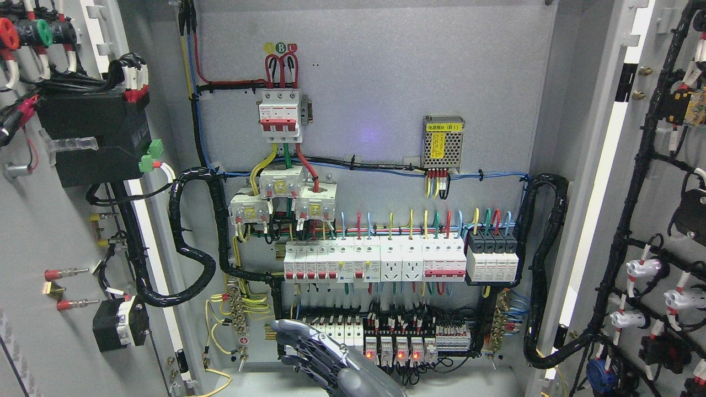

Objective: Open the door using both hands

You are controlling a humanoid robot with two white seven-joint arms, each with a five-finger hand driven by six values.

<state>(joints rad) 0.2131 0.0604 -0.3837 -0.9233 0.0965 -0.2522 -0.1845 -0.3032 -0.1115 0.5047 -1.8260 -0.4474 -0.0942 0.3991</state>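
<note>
Both cabinet doors, left door (pixel 49 220) and right door (pixel 651 220), stand swung wide off the breaker row (pixel 397 259), opening apparently done; one hand (pixel 322 353) below it, fingers loosely spread, holding nothing.

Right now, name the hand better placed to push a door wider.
Probably the right hand: it shows low in front of the cabinet, fingers open, holding nothing. The left hand is out of view.
</note>
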